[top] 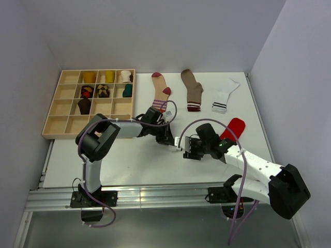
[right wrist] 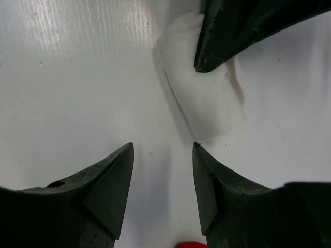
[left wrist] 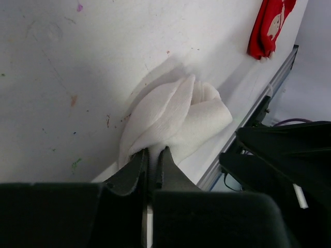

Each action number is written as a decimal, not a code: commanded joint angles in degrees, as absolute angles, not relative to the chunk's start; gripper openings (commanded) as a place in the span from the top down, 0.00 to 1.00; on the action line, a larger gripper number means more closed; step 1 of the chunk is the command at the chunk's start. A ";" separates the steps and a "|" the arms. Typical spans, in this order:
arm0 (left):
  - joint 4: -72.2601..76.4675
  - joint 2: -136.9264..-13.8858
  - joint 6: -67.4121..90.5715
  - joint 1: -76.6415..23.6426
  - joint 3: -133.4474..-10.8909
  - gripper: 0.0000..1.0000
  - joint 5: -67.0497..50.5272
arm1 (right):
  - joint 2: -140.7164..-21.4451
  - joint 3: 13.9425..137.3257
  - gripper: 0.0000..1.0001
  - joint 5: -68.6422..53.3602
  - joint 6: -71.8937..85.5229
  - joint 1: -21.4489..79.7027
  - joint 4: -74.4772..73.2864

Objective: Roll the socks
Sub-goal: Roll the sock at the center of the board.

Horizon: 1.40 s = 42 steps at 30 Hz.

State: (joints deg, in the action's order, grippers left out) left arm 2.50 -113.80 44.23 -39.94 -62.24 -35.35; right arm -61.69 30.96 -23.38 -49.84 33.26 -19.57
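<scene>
A plain white sock [left wrist: 176,116], partly rolled into a bundle, lies on the white table between my two grippers. My left gripper [left wrist: 152,155] is shut on the near edge of it; in the top view this gripper [top: 169,138] reaches in from the left. My right gripper [right wrist: 163,149] is open and holds nothing, its tips just short of the white sock [right wrist: 207,103]. The left gripper's dark finger [right wrist: 232,31] covers the bundle's far end. A red sock [top: 232,129] lies to the right of the right gripper [top: 185,147]. The red sock [left wrist: 269,23] has white marks.
Three flat socks lie at the back: a beige one with red toe [top: 161,93], a brown one [top: 192,90], a white one with dark stripes [top: 225,95]. A wooden compartment tray [top: 62,111] at back left holds several rolled socks. Walls close in on both sides.
</scene>
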 commanded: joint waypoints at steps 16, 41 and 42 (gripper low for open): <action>-11.25 -121.11 39.03 -36.83 -66.62 1.00 -38.58 | -69.52 27.69 0.43 -7.74 -57.30 43.42 -1.76; -1.71 -114.71 42.44 -36.39 -61.37 0.62 -35.96 | -85.95 39.63 0.80 -8.96 -53.62 44.21 -12.45; -0.45 -113.13 43.50 -36.13 -60.04 0.56 -34.73 | -86.48 41.12 0.81 -10.18 -53.27 44.03 -13.87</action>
